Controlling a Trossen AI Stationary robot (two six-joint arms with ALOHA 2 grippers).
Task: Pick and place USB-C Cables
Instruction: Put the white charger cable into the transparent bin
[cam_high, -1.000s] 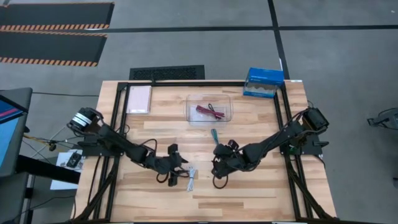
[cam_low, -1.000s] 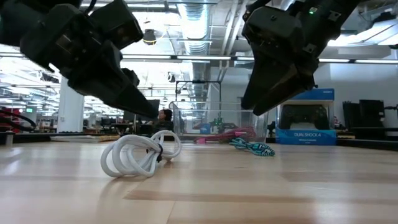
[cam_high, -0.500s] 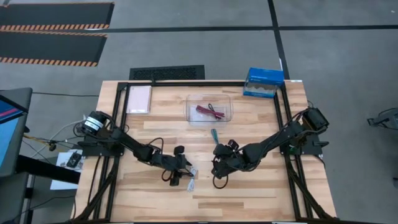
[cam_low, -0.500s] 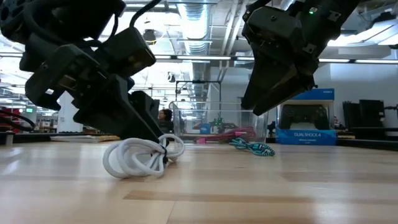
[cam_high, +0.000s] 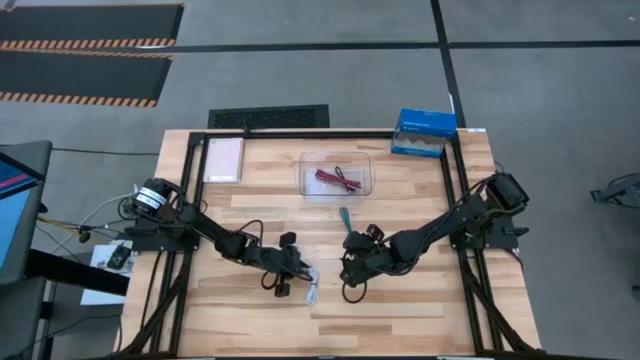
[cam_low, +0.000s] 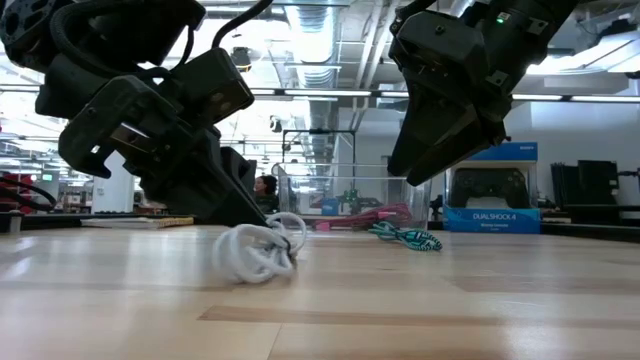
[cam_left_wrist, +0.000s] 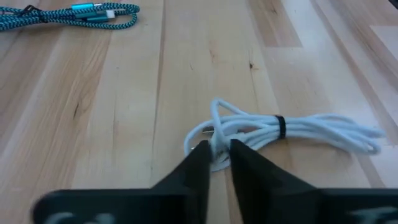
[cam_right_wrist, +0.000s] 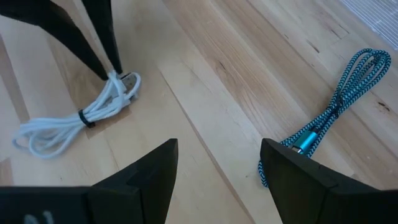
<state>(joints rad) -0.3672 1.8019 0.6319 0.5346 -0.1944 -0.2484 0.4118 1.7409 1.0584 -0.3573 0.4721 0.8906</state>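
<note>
While the left gripper (cam_left_wrist: 215, 163) sits low on the near middle of the table (cam_high: 400, 310), its fingers are pinched nearly together on one end loop of the white cable (cam_left_wrist: 292, 132), so the grasp looks made at the tip, not the middle. That bundle lies flat on the wood, its long axis running away from the left gripper toward the near edge, with a dark tie around its middle. Just to its right, the right gripper (cam_right_wrist: 217, 177) hovers above the table with fingers spread wide and holding nothing. Farther off, the teal cable (cam_high: 344, 218) lies on bare wood, nearer the right gripper, its long axis running near to far. Beyond it, the clear bin (cam_high: 306, 180) holds the red cable (cam_high: 338, 179). My guess is the lift comes next.
</note>
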